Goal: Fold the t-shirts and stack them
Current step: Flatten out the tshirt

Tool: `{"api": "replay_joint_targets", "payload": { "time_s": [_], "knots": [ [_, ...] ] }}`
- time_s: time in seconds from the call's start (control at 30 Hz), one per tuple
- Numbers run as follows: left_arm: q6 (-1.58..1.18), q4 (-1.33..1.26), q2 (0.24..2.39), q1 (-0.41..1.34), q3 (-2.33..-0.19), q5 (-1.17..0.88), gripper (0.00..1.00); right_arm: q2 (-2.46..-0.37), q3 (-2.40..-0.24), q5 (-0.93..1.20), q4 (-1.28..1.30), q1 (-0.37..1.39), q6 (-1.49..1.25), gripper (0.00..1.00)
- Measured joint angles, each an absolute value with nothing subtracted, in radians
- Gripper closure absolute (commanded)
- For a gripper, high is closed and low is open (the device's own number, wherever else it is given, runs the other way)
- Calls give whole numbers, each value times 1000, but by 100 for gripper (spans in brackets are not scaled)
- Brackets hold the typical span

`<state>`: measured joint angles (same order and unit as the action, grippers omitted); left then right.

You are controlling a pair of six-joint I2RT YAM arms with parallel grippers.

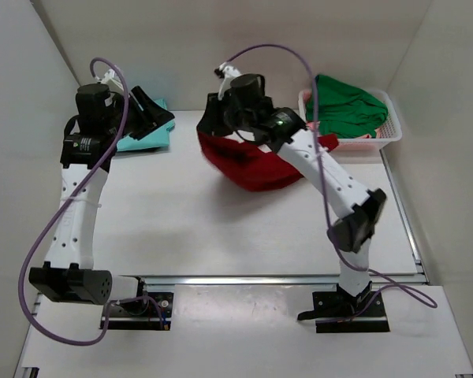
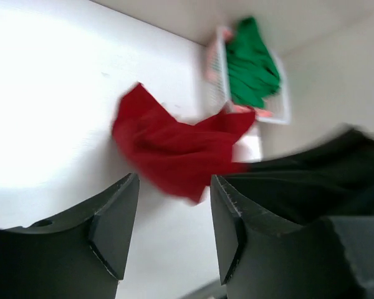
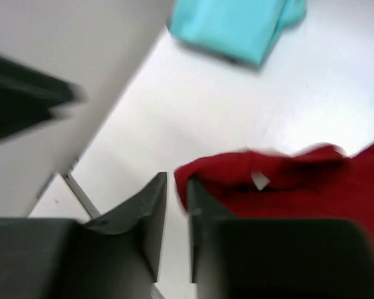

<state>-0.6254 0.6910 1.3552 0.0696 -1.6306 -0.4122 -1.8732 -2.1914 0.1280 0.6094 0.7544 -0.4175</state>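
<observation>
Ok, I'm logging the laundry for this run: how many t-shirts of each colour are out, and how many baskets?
dark red t-shirt: 1
light teal t-shirt: 1
bright green t-shirt: 1
white basket: 1
Total: 4

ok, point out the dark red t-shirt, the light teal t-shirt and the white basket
dark red t-shirt (image 1: 252,165), top view, middle of the bunched cloth
light teal t-shirt (image 3: 237,28), right wrist view, middle of the cloth
white basket (image 1: 365,145), top view, near wall
</observation>
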Motion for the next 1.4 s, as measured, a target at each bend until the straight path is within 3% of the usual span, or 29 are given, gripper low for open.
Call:
{"api": "replay_joint_targets", "payload": {
  "time_s": [0.07,0.17,0.27,0.3,0.37,0.6,0.73,0.93,1.13,1.3,1.4],
  "knots": [
    [-606,744,1332,69,-1649,-331,37,-1974,-2239,170,666,752,-438,63],
    [-598,775,1303,61,-1626,-297,39,-2047,-2236,196,733,743,-442,54],
    [-609,746,1290,41,-1527,-344,45,-1983,-2089,202,727,709,-440,55],
    [-621,723,1292,36,-1481,-367,44,-1955,-2045,204,725,695,-442,55],
    [-666,653,1310,26,-1357,-434,29,-1855,-1902,204,704,628,-443,55],
    [-833,434,1476,125,-1060,-536,31,-1686,-1618,138,650,258,-409,57],
    [-888,377,1613,255,-1144,-528,33,-1711,-1494,136,633,129,-388,58],
    [-949,336,1803,395,-1345,-419,33,-1791,-1489,136,606,69,-363,59],
    [-934,414,1999,418,-1512,-303,33,-1876,-1541,128,575,52,-355,58],
    [-909,482,2105,427,-1531,-259,33,-1971,-1582,104,563,51,-343,49],
    [-894,506,2131,432,-1532,-260,39,-2070,-1662,71,580,57,-336,47]
  ]
}}
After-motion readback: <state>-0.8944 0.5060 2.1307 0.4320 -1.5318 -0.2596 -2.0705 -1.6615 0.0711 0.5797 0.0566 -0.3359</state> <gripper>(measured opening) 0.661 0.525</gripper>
